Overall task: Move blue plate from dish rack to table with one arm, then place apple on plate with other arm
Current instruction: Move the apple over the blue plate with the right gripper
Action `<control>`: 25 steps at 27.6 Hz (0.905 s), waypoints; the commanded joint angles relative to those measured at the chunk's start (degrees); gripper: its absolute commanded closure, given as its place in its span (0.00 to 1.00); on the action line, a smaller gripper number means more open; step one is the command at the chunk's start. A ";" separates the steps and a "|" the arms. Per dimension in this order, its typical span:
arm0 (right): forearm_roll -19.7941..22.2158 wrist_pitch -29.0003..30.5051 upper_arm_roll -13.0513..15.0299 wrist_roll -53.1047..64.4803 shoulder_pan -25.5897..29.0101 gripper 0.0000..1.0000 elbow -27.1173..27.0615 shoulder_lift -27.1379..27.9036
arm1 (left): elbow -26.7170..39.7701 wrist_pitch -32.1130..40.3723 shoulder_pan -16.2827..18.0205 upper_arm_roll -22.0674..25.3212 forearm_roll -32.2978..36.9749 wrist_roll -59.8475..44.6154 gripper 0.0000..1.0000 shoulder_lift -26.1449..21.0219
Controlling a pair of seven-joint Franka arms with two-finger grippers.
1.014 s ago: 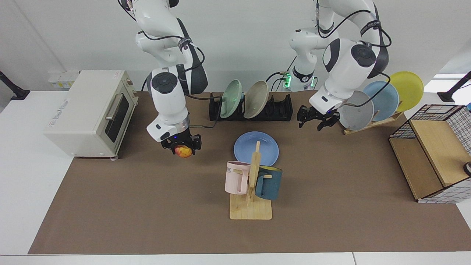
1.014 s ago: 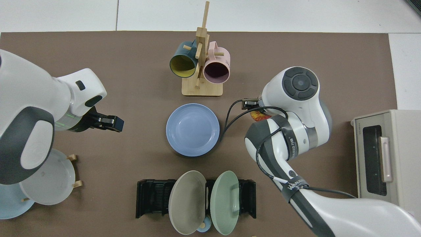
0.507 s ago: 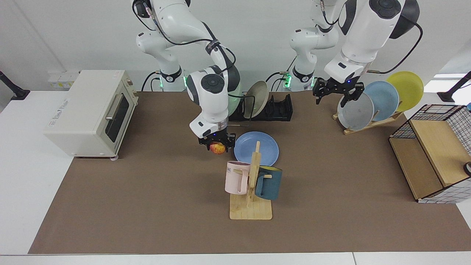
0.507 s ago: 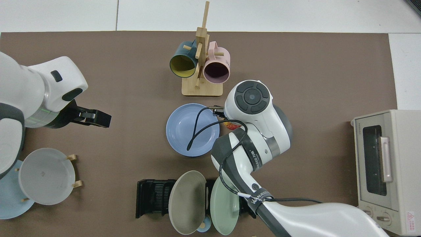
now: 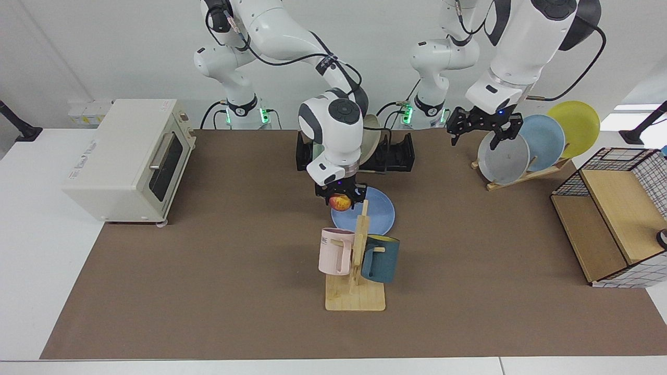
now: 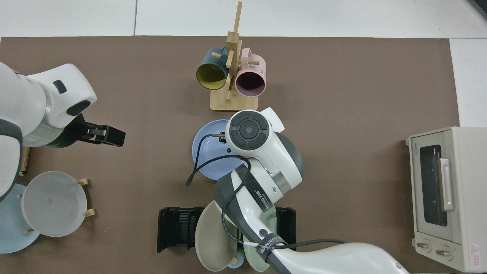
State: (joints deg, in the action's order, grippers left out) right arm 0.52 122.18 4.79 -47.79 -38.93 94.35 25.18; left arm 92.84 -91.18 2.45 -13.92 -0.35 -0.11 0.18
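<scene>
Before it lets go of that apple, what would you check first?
1. Blue plate flat on the table: ok.
2. Apple gripped in the right gripper: ok.
3. Apple over the plate: ok, though near its rim; centring cannot tell.
4. Apple low enough to release: cannot tell.
5. Mug stand clear of the arm: ok, but close.
6. Left gripper out of the way, waiting by the grey plate: ok.

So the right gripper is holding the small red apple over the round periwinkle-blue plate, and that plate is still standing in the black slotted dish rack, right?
Not quite. In the facing view the round periwinkle-blue plate lies flat on the brown mat, in front of the black slotted dish rack. The right gripper does hold the small red apple over it.
</scene>
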 commanded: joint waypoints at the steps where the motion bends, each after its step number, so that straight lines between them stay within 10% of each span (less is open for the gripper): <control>1: 0.00 -0.36 0.22 -6.08 -2.73 1.00 -3.99 3.99 | -0.90 0.56 -0.25 0.47 0.70 0.46 0.00 0.17; 19: -7.38 6.06 0.22 -9.07 -4.84 0.97 -6.28 10.07 | -0.99 1.53 0.01 0.83 0.00 0.72 0.00 1.31; 23: -6.85 4.83 0.40 -9.16 -4.75 0.66 -4.97 9.72 | -0.99 1.53 -0.07 1.09 0.27 1.95 0.00 1.40; 25: -7.20 3.08 0.75 -9.25 -5.10 0.06 -5.05 9.45 | -0.99 1.62 -0.51 1.35 0.44 3.00 0.00 1.40</control>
State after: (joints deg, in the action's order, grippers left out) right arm -5.84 127.40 4.90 -55.35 -43.55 89.38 34.56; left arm 92.28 -91.06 2.50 -13.27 -0.40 0.53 1.03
